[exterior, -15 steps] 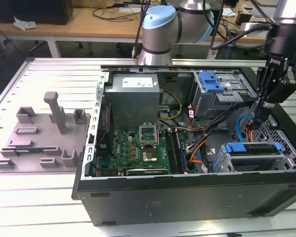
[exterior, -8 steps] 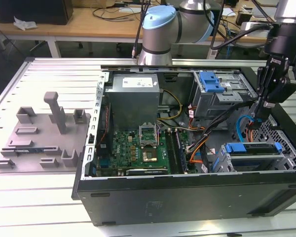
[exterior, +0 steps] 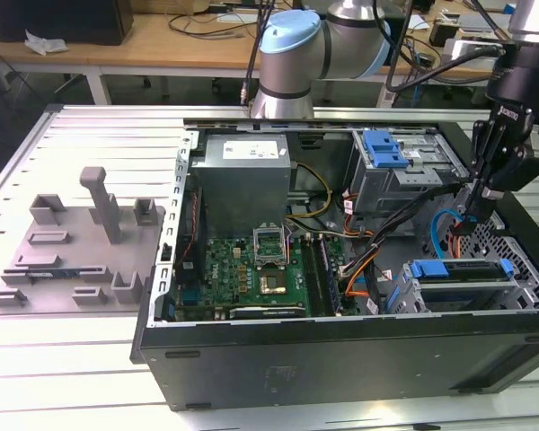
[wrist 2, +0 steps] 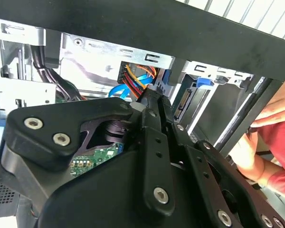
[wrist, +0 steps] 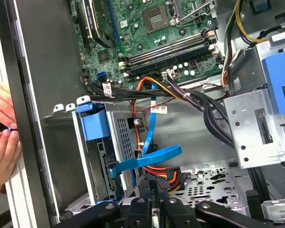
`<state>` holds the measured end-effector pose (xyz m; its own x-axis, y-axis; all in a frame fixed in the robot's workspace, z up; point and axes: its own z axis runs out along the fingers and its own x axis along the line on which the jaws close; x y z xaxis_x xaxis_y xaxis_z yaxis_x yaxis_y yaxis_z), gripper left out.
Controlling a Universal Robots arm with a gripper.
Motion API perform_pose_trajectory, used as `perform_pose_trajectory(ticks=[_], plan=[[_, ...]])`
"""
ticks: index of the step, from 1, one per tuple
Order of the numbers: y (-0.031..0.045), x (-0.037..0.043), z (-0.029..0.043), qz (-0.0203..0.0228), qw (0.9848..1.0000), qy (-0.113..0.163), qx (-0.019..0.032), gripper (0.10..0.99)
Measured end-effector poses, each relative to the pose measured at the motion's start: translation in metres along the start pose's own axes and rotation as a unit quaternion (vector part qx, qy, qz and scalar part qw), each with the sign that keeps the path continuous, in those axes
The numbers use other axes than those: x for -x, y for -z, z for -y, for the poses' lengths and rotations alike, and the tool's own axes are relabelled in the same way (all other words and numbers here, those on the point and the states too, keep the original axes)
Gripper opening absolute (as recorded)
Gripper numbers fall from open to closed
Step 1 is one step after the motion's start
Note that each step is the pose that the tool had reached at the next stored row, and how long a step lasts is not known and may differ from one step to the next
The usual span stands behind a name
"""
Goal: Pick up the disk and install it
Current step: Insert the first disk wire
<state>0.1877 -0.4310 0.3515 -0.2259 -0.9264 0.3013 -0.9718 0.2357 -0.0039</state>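
Observation:
My gripper (exterior: 465, 223) hangs inside the open computer case (exterior: 341, 359), over the cables between the two drive cages at the exterior view's right. Its fingers are nearly closed, most likely on a cable between them, as seen in the second wrist view (wrist 2: 154, 97) and the first wrist view (wrist: 156, 186). A blue carrier frame (exterior: 458, 268) sits slotted in the lower drive cage (exterior: 521, 292), just below and beside the fingertips; it is the blue frame (wrist: 92, 121) in the first wrist view. The disk's metal body is hidden in the cage. Another blue carrier (exterior: 384, 148) sits in the upper cage.
Orange, red and blue cables (wrist: 152, 156) run right under the fingertips. The motherboard (exterior: 251, 274) fills the case's left half. A person's hands (wrist: 2, 137) rest at the case's outer wall. A grey fixture plate (exterior: 72, 251) lies on the table at the exterior view's left.

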Motion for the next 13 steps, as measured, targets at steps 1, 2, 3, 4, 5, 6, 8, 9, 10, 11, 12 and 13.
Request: perform_pose_trajectory(ticks=[1, 2, 3, 4, 5, 6, 8, 9, 10, 11, 12, 13], plan=[[0.0002, -0.0012, 0.0002, 0.003, 1.0, 0.0, 0.0003, 0.165], [0.0004, -0.003, 0.0005, 0.0078, 1.0, 0.0, 0.0006, 0.165], [0.0005, -0.0043, 0.0007, 0.0113, 0.9999, 0.0, 0.0008, 0.165], [0.0007, -0.0061, 0.001, 0.0159, 0.9999, 0.0, 0.0011, 0.165], [0.0003, -0.0084, 0.0012, 0.0206, 0.9998, 0.0, 0.0013, 0.165], [-0.0006, -0.0112, 0.0006, 0.0241, 0.9997, 0.0, 0.0014, 0.165], [-0.0025, -0.0174, -0.0012, 0.0263, 0.9997, 0.001, 0.0011, 0.165], [-0.0033, -0.0204, -0.0014, 0.0279, 0.9996, 0.001, 0.001, 0.165], [-0.0037, -0.0219, -0.0013, 0.0289, 0.9996, 0.001, 0.0011, 0.165], [-0.004, -0.0235, -0.0013, 0.0299, 0.9996, 0.002, 0.0011, 0.165], [-0.0045, -0.0265, -0.0013, 0.0317, 0.9995, 0.002, 0.0012, 0.165], [-0.0051, -0.0299, -0.0013, 0.0337, 0.9994, 0.002, 0.0015, 0.165]])
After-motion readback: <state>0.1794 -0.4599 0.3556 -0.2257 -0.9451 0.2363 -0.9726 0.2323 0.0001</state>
